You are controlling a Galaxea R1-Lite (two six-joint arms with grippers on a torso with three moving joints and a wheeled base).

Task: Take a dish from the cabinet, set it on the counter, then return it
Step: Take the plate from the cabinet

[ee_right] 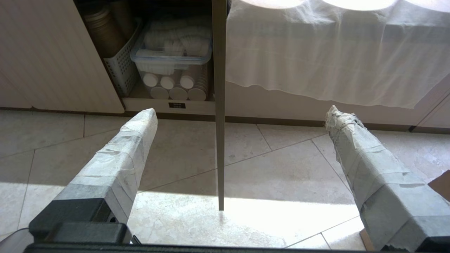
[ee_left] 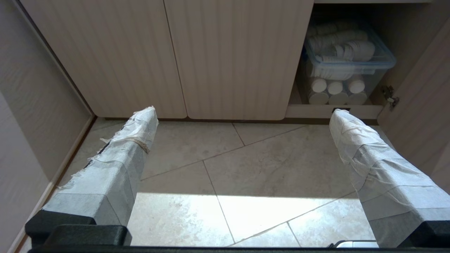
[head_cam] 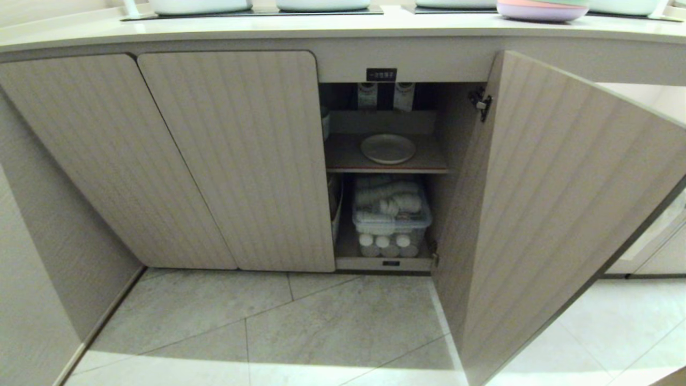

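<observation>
The dish (head_cam: 388,148), a round cream-white plate, lies flat on the inner shelf of the cabinet (head_cam: 246,161), whose right door (head_cam: 541,214) stands swung wide open. The counter (head_cam: 343,29) runs along the top of the head view. Neither arm shows in the head view. My left gripper (ee_left: 242,114) hangs open low over the floor tiles, facing the shut doors, its taped fingers (ee_left: 139,130) far apart with nothing between them. My right gripper (ee_right: 240,114) is open too, low over the floor, with the open door's edge (ee_right: 220,105) seen between its fingers.
Under the shelf stands a clear lidded bin (head_cam: 391,214) of white cups. A perforated basket (ee_right: 121,66) sits beside it. Stacked pastel plates (head_cam: 541,9) and white bowls rest on the counter. White cloth (ee_right: 334,52) drapes a niche to the right. A wall (head_cam: 37,268) closes the left side.
</observation>
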